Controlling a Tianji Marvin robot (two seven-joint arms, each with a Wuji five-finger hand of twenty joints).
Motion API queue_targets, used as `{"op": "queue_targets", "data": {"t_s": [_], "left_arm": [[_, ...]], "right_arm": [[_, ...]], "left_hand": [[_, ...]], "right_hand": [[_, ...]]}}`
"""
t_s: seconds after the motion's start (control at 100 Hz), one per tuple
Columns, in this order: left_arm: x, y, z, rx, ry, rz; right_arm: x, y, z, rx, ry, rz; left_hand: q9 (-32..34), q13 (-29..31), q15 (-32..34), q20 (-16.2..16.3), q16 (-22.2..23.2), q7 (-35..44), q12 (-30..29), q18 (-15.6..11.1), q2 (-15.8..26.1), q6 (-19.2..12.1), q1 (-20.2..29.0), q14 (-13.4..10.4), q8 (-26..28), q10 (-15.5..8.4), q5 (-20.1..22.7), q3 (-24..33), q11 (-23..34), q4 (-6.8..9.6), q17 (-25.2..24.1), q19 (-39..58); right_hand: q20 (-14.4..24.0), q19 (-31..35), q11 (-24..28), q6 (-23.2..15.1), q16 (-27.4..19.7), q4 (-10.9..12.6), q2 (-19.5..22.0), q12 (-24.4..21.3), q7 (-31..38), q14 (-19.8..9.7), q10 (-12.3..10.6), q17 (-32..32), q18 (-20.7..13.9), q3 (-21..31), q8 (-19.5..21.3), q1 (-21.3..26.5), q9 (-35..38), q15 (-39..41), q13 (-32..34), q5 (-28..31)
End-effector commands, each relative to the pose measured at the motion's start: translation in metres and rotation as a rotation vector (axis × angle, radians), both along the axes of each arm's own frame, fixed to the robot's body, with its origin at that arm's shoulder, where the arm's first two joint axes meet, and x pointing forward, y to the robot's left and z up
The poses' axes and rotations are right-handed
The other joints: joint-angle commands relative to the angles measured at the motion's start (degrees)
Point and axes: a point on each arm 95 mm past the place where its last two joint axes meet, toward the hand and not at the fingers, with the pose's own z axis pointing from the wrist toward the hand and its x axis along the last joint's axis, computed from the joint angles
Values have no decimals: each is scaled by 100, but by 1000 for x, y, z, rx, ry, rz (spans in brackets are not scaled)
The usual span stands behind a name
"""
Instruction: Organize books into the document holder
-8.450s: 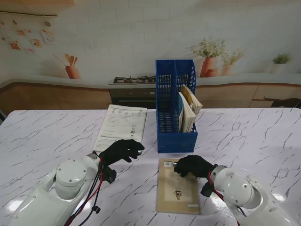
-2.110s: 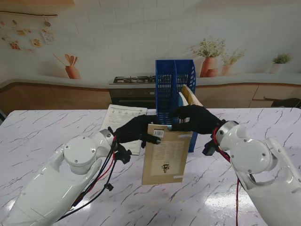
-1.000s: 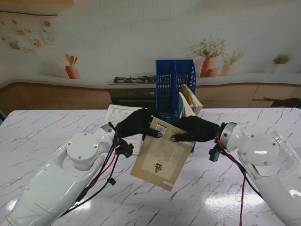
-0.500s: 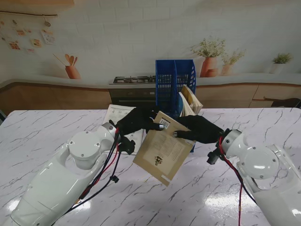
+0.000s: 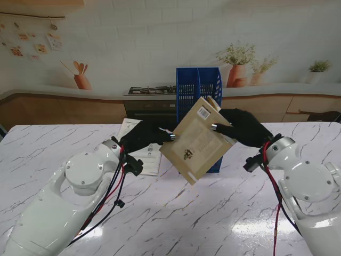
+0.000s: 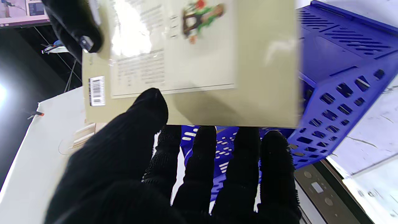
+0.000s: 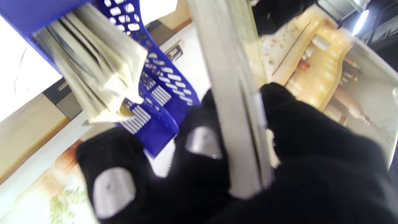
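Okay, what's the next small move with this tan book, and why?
Probably lift the tan book up and to the right, away from the blue document holder. It hangs tilted in front of the holder, pinched by the right robot hand, left robot hand at its edge.

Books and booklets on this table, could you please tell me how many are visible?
4: a tan book held tilted by the right hand; a white booklet lying left of the blue holder; two in its right slot, perhaps more hidden.
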Motion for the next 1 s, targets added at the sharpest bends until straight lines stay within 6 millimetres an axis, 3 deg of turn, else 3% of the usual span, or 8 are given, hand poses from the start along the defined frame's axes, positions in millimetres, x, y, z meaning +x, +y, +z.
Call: {"op": "queue_targets", "data": {"t_s": [0.0, 0.47, 0.74, 0.99], "left_arm": [[-4, 5, -3, -10, 12, -1], [-11, 24, -19, 14, 73, 10], [-9, 32, -36, 19, 118, 13], [-9, 38, -53, 14, 154, 17]], "right_arm": [[-1, -2, 22, 9, -60, -30], [11, -39, 88, -29, -128, -298], [19, -67, 94, -101, -116, -435], [26, -83, 92, -175, -123, -553]], "left_hand": [[-158, -103, -93, -81, -63, -27, -50, 54, 96, 8, -72, -50, -71, -23, -62, -122, -94, 176, -100, -210], [-157, -239, -401, -264, -199, -64, -128, 10, 84, -44, -25, -122, -71, -112, 25, -176, -209, 175, -328, -527], [-112, -334, -556, -440, -272, 105, -187, -44, 41, -425, 33, -215, 16, -243, 91, -189, -285, 165, -566, -829], [-58, -322, -612, -512, -296, 245, -197, -52, 19, -444, 42, -224, 83, -310, 136, -137, -296, 162, -591, -918]], "right_hand": [[133, 1606, 572, -1849, 103, 778, 947, 73, 1560, -852, -327, 310, -3975, 946, 356, 826, 440, 317, 102, 502], [57, 1606, 573, -1905, 93, 780, 1006, 110, 1558, -822, -407, 304, -3970, 844, 389, 824, 432, 332, 101, 511], [46, 1606, 575, -1930, 91, 781, 1027, 151, 1534, -798, -366, 303, -3952, 799, 401, 825, 360, 336, 100, 467], [36, 1606, 559, -1911, 74, 777, 1014, 188, 1503, -741, -331, 303, -3888, 798, 406, 839, 299, 339, 102, 416]]}}
